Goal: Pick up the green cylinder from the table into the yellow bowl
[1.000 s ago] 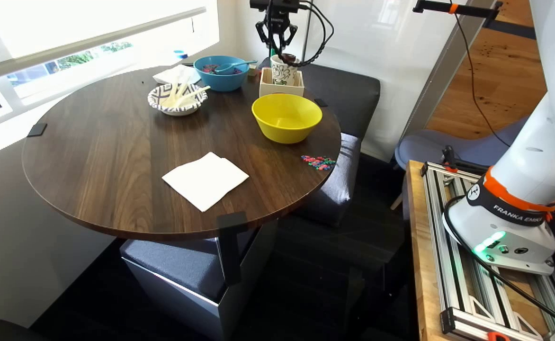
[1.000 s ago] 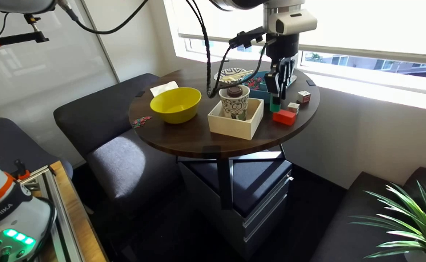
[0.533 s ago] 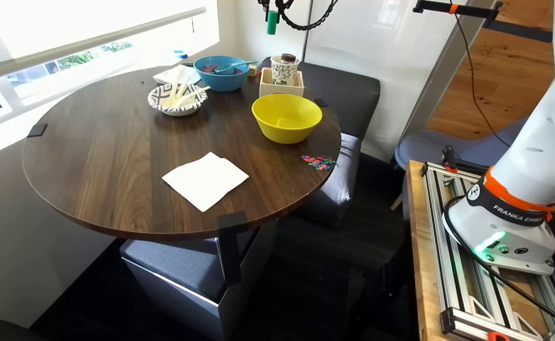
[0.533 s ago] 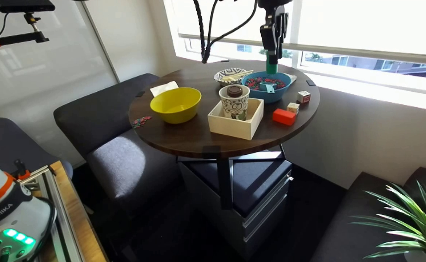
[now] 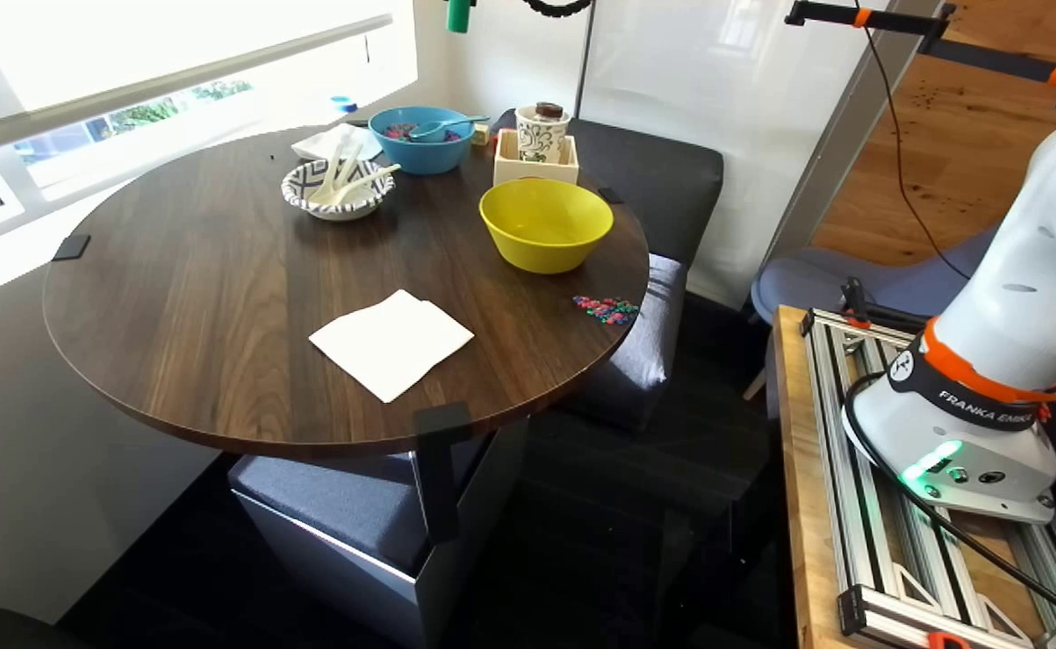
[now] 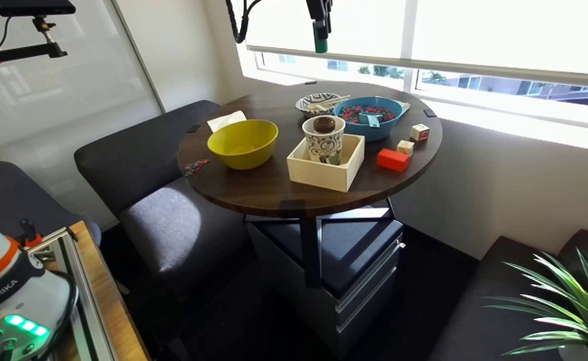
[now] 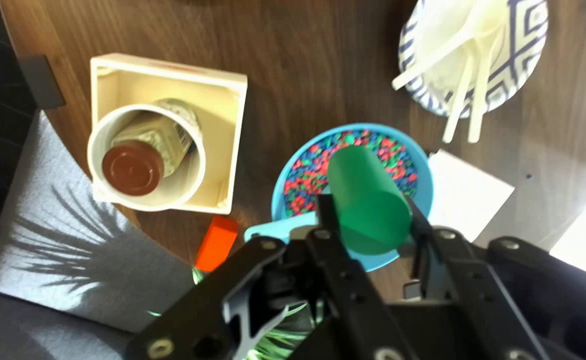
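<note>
The green cylinder point(image 6: 320, 44) is held upright high in the air by my gripper point(image 6: 322, 26). It also shows at the top edge in an exterior view point(image 5: 459, 15), where most of the gripper is cut off. In the wrist view the cylinder point(image 7: 360, 182) sits between both fingers of the gripper point(image 7: 370, 212), over the blue bowl in the picture. The yellow bowl point(image 5: 546, 242) stands upright on the round dark table point(image 5: 222, 297). In an exterior view the yellow bowl point(image 6: 244, 153) looks empty and is well below and apart from the gripper. It is out of the wrist view.
A wooden box point(image 6: 319, 173) holding a paper cup point(image 6: 324, 145) stands beside the yellow bowl. The blue bowl point(image 6: 374, 131) with small pieces and a scoop, a patterned bowl point(image 5: 339, 203) with white utensils, a red block point(image 6: 393, 160) and napkins point(image 5: 391, 342) are on the table.
My gripper has risen from beside the red block with the green cylinder in it. It has shifted left in both exterior views. The table's objects have stayed put.
</note>
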Controlling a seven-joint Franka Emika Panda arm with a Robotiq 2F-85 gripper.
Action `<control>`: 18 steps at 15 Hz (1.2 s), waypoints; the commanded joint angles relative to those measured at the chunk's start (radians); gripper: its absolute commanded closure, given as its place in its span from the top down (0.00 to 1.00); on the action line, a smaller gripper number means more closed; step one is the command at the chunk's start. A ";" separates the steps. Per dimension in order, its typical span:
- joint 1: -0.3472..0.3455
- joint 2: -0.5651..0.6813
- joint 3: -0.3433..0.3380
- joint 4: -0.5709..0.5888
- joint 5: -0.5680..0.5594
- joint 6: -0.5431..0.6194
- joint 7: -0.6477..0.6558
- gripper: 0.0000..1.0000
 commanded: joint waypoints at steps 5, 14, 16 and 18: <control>0.061 -0.058 0.066 -0.062 0.027 -0.043 0.000 0.08; 0.157 -0.145 0.079 -0.159 0.082 -0.042 0.495 0.08; 0.199 -0.170 0.078 -0.202 0.021 -0.053 0.632 0.08; 0.227 -0.198 0.093 -0.255 -0.065 -0.068 0.750 0.08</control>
